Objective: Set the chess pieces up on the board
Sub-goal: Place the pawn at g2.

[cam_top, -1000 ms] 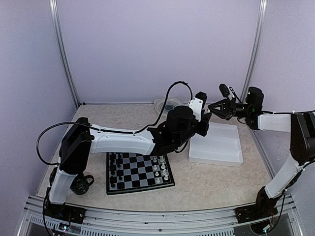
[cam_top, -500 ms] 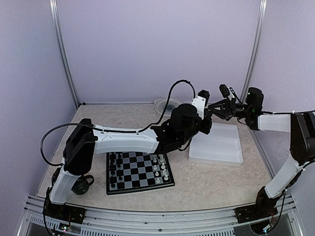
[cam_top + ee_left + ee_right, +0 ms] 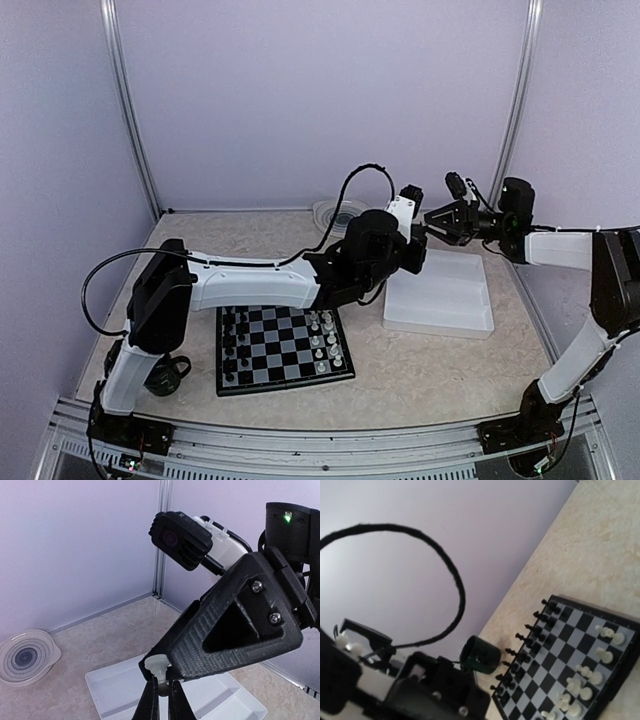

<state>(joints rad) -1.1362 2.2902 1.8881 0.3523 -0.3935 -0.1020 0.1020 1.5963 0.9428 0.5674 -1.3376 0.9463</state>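
Tiny white plastic chess piece [image 3: 157, 665]

White tray [image 3: 445, 300] right of centre; swirl-patterned dish [image 3: 25, 656] behind; dark cup [image 3: 479, 656] left.

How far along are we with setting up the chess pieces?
Done: tiny black plastic chessmen and white plastic chessmen line opposite sides of the flat checkered board. In hand: the left tool is shut on a small white piece above the white rectangular tray, the right tool touching it. Left: placing that piece; any other gaps are too small to tell.
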